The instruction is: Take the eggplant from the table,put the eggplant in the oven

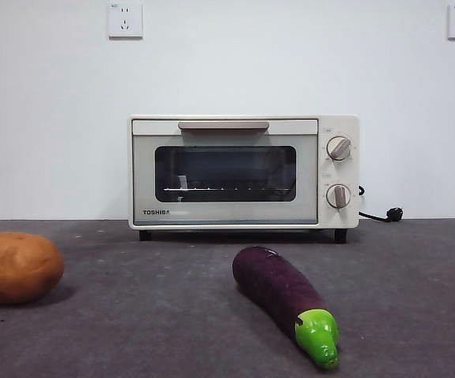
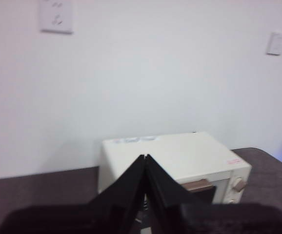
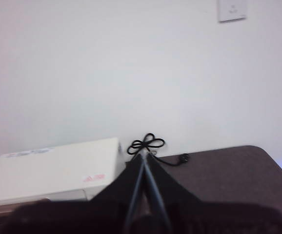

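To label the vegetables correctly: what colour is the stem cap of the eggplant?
Bright green, on the dark purple eggplant; the front view shows it best.

purple eggplant (image 1: 279,287) (green cap), cream oven (image 1: 243,172)

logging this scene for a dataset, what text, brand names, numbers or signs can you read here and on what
"TOSHIBA": dark letters at the lower left of the oven door, front view.
Markings around the two knobs: too small to read.
Stickers on the oven's top, in both wrist views: blurred, unreadable.
Nothing else bears text.
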Robot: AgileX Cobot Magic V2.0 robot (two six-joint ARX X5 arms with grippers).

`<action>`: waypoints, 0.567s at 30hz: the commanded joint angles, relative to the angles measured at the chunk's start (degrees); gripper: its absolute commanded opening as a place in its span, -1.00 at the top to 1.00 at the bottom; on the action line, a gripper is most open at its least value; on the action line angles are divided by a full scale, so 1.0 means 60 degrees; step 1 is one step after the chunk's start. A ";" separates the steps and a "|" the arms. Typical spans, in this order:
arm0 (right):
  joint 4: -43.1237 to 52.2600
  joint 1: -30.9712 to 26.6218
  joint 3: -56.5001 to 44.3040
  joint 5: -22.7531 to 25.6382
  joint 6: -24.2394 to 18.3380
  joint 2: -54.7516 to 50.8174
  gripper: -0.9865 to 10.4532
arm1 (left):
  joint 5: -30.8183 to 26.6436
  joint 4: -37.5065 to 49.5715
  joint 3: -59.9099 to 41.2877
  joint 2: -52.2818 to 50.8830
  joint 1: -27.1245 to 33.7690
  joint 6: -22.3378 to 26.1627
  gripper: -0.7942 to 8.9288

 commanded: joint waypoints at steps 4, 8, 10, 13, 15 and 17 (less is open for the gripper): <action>-0.0324 0.0000 0.1963 -0.0262 -0.0168 0.1147 0.84 | 0.0029 -0.0525 0.1825 0.1140 -0.0583 0.0474 0.85; -0.0568 0.0000 0.3209 -0.0339 -0.0168 0.1825 0.84 | 0.0029 -0.0612 0.2878 0.1818 -0.0794 0.0510 0.85; -0.0565 0.0000 0.3738 -0.0375 -0.0168 0.2102 0.84 | 0.0029 -0.0714 0.3366 0.2098 -0.0852 0.0546 0.85; -0.0623 0.0000 0.4532 -0.0543 -0.0142 0.2521 0.84 | 0.0029 -0.0911 0.4051 0.2481 -0.0933 0.0641 0.85; -0.0849 0.0000 0.5038 -0.0681 -0.0138 0.2772 0.84 | 0.0025 -0.1038 0.4404 0.2674 -0.0965 0.0721 0.85; -0.1111 0.0000 0.5464 -0.0754 -0.0135 0.2983 0.84 | 0.0025 -0.1180 0.4717 0.2849 -0.0973 0.0721 0.85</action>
